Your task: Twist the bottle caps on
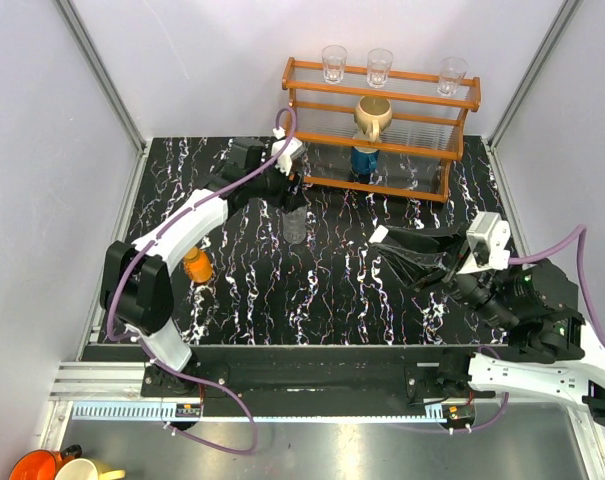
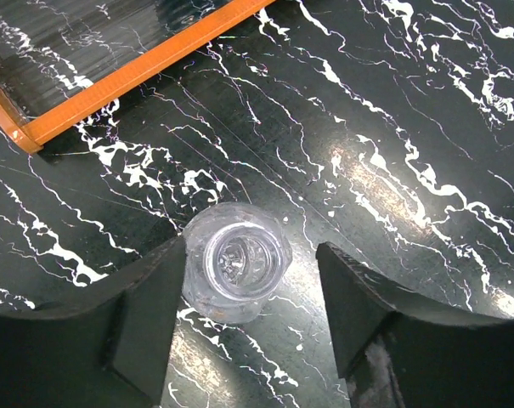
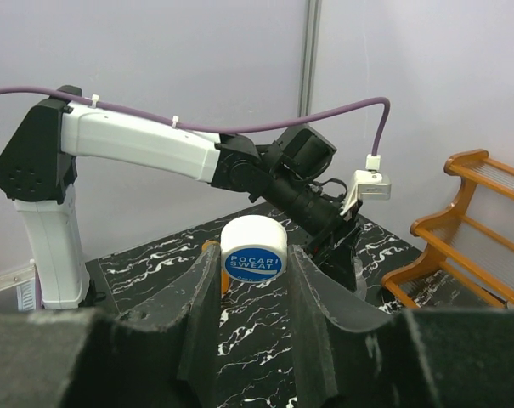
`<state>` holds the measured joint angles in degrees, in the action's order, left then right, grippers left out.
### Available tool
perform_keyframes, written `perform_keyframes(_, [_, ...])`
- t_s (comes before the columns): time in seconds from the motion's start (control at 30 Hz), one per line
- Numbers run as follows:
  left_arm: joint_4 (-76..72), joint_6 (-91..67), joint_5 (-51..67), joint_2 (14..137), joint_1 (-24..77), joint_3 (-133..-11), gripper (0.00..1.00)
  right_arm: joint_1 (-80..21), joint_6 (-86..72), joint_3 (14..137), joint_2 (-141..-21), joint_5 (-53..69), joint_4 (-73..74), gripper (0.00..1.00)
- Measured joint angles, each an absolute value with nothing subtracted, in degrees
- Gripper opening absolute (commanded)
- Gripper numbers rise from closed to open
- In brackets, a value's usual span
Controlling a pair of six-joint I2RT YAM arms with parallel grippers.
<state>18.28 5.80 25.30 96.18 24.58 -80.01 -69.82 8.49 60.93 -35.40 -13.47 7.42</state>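
Observation:
The clear bottle (image 1: 295,225) stands upright mid-table with its mouth open and no cap on it. My left gripper (image 1: 292,192) hangs right above it. In the left wrist view the bottle (image 2: 237,263) sits between the spread jaws of that gripper (image 2: 250,259): the left finger touches it, and the right finger stands well apart. My right gripper (image 1: 394,258) is shut on a white cap with a blue printed top (image 3: 253,246), held off the table and facing the left arm. A short orange bottle (image 1: 196,265) stands at the left; I cannot tell if a cap is on it.
A wooden rack (image 1: 382,120) stands at the back with clear glasses (image 1: 380,66) on top, a tan mug (image 1: 373,115) and a blue container (image 1: 364,158) inside. Its orange rail (image 2: 138,64) lies close beyond the bottle. Grey walls enclose three sides.

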Motion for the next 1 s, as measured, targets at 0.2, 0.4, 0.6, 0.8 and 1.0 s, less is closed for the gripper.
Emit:
perform_keyframes(0.2, [18.2,5.9,24.4,96.9,25.4,-80.5,0.43,-69.8,7.9,60.7,-33.5,-14.4,8.5,0.30])
perform_keyframes(0.4, [18.9,8.3,17.4,97.8,29.0,-83.8,0.14,-69.8,6.6,59.9,-33.3,-14.4,9.6,0.29])
perform_keyframes(0.6, [28.7,15.1,7.4,102.5,37.5,-92.3,0.10,-69.8,5.2,59.9,-32.7,-14.4,11.6,0.29])
perform_keyframes(0.8, [41.3,22.9,-1.8,102.5,48.6,-93.6,0.11,-69.8,4.3,60.9,-31.4,-14.5,13.9,0.29])
perform_keyframes(1.0, [50.5,24.0,-2.7,102.4,54.8,-90.4,0.11,-69.8,4.0,62.2,-30.3,-14.6,15.4,0.29])
